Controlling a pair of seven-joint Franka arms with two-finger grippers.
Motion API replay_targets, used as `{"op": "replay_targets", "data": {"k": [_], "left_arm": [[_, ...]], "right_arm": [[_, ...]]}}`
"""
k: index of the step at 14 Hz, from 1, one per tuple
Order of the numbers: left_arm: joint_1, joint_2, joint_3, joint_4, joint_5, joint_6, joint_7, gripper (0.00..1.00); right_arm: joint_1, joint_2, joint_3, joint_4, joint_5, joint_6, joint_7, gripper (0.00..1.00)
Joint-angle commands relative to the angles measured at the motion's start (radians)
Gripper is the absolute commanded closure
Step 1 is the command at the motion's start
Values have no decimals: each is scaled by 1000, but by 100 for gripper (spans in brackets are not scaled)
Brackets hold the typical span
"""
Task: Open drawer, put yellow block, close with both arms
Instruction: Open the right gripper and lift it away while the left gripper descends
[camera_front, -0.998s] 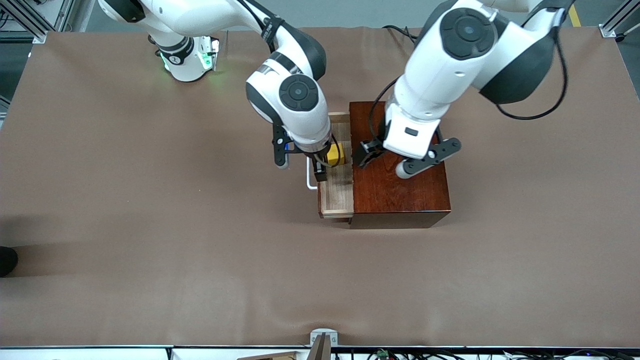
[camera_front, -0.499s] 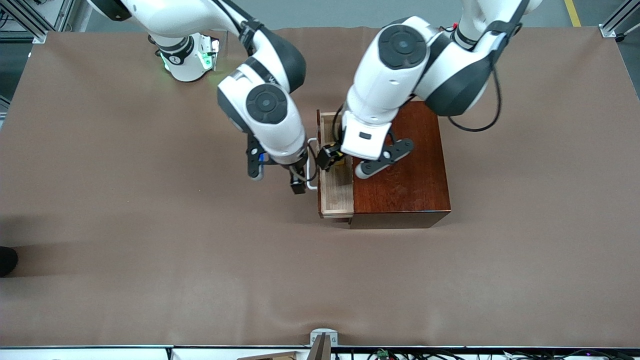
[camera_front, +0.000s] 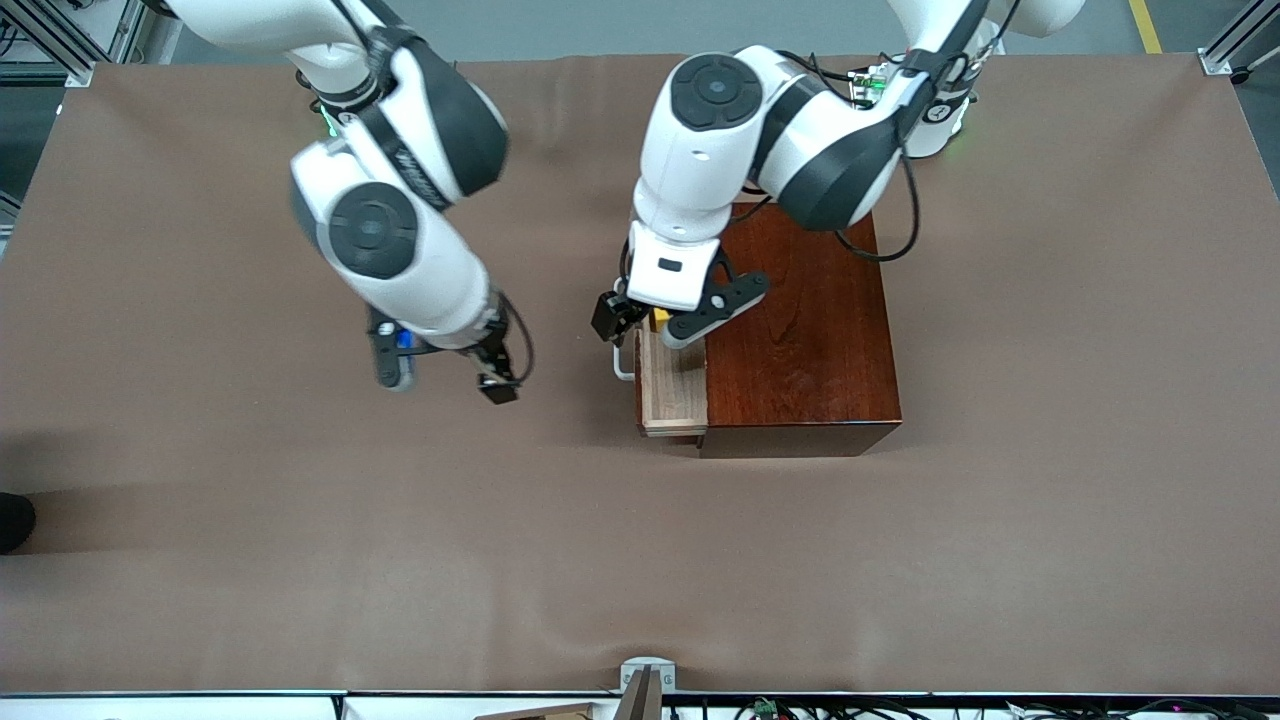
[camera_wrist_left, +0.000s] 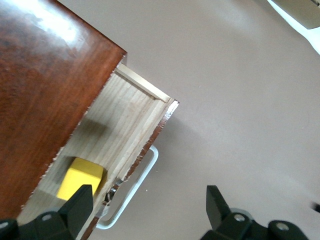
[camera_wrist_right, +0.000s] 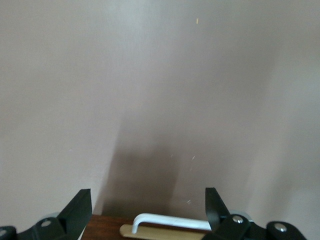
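while one yellow block (camera_wrist_left: 80, 178) sits in the one open drawer (camera_front: 672, 385) mid-frame, the left claw (camera_wrist_left: 145, 207) hangs spread over its handle (camera_front: 622, 362); the right claw (camera_wrist_right: 147, 210) hovers spread over bare table (camera_front: 300, 500), center-left.

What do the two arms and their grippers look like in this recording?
Both arms are glossy white with dark grey joint sections and round dark caps at the joints. The left arm trails a loose black cable; its base glows green. The right arm carries a black strap. The left gripper and the right gripper have black fingers.
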Motion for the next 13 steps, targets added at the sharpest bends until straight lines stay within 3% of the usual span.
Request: {"op": "replay_targets", "data": {"k": [1, 10, 13], "left_arm": [[-86, 82, 74, 75, 24, 27, -65, 0], [-310, 311, 272, 171, 22, 283, -335, 0], [-356, 386, 310, 210, 24, 297, -403, 0]], "right_arm": [[-65, -59, 17, -15, 20, -73, -150, 0], [-253, -169, 8, -15, 20, -225, -686, 0], [-313, -200, 5, -13, 18, -280, -903, 0]]}}
